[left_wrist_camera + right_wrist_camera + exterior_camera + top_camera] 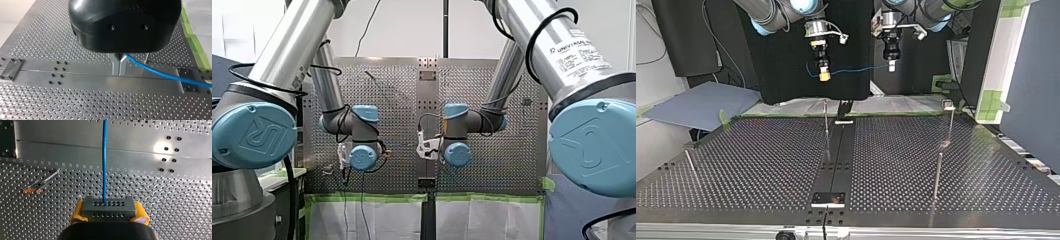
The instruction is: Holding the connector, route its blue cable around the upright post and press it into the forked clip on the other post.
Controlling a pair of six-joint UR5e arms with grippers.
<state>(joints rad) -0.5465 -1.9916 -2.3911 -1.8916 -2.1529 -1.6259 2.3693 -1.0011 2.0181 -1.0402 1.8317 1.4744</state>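
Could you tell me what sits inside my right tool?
The tool grips a grey connector between yellow pads, blue cable leaving it. The connector's rear is covered.

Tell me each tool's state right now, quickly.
Left tool: closed on the blue cable.
Right tool: closed on the connector.

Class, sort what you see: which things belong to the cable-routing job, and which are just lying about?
Job: connector, held in my right tool; blue cable, pinched by my left tool; upright post; post with a fitting on top, probably the clip.
Lying about: blue-grey sheet; green tape; thin rod at the top view's left.
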